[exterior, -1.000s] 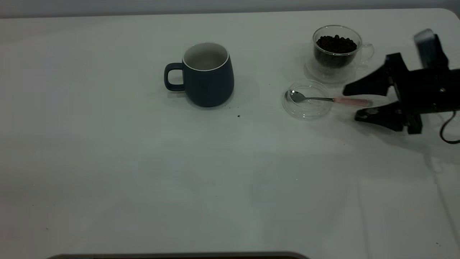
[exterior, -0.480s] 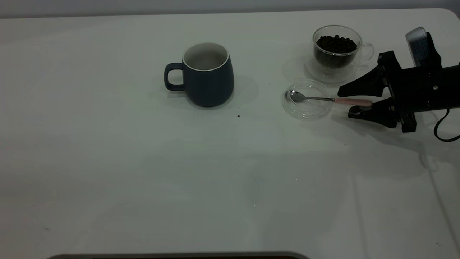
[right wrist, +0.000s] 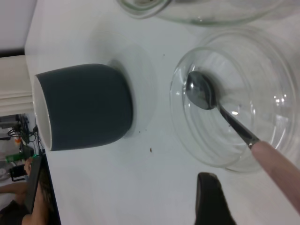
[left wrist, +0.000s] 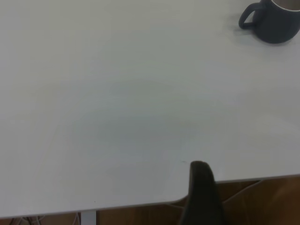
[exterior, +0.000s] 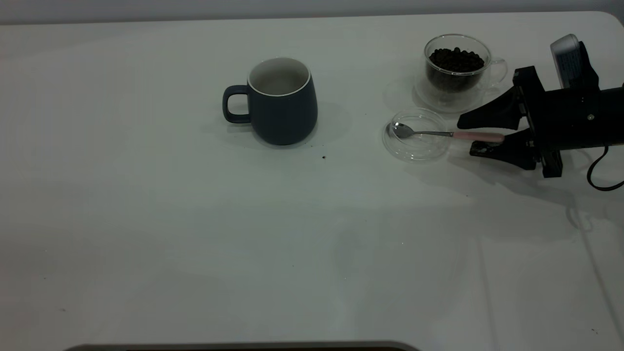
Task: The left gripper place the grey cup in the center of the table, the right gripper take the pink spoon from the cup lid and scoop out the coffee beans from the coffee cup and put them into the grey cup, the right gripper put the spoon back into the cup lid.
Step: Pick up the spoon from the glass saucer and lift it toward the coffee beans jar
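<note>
I counted one grey cup (exterior: pixel 282 101) at upper centre of the table (exterior: pixel 195 234), one coffee cup (exterior: pixel 457 68) of coffee beans (exterior: pixel 456 59) at upper right, and one cup lid (exterior: pixel 416 134) just below it holding one pink spoon (exterior: pixel 446 133). My right gripper (exterior: pixel 468 134) sat at right, fingers apart, straddling the spoon's handle, not visibly clamped. I read no writing anywhere. The left gripper was open.

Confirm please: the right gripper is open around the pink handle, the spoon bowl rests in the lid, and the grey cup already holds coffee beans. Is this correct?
One detail is wrong. The exterior view shows the grey cup empty; the coffee beans are all in the coffee cup. The right gripper is open around the pink spoon, whose bowl rests in the cup lid.
</note>
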Available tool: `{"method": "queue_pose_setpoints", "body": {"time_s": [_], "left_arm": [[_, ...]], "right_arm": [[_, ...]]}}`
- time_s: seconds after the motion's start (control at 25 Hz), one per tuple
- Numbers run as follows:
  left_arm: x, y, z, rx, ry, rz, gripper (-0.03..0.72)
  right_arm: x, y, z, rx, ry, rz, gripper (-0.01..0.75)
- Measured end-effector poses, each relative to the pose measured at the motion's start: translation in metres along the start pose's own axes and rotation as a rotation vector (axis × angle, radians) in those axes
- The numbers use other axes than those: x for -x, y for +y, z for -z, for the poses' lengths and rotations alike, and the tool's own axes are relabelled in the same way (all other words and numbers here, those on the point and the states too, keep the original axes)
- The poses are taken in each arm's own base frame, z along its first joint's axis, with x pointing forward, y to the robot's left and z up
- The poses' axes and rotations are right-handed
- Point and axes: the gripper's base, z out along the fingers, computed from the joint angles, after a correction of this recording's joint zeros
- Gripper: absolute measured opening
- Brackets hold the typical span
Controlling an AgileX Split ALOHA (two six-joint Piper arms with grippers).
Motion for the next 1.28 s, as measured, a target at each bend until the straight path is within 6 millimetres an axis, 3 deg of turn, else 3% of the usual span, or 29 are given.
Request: {"method": "queue_pose_setpoints", "body": {"time_s": [0.24,0.56,1.0,1.28], "left_arm": [[0.000,0.000,0.000,0.000,0.000,0.000,0.569],[0.000,0.000,0.000,0.000,0.000,0.000,0.569],[0.000,0.000,0.000,0.000,0.000,-0.002,0.569],[0.000,0.000,0.000,0.000,0.000,-0.002,0.569]], "right_arm": [[0.003,0.001,0.000,0.005,-0.004,0.010,0.473],[0.013,0.005,-0.001,0.015,-0.023,0.040,0.395],[0.011,0.005,0.000,0.022,0.010,0.062,0.136],[0.011,0.002,0.012,0.040,0.061,0.085,0.105]]}}
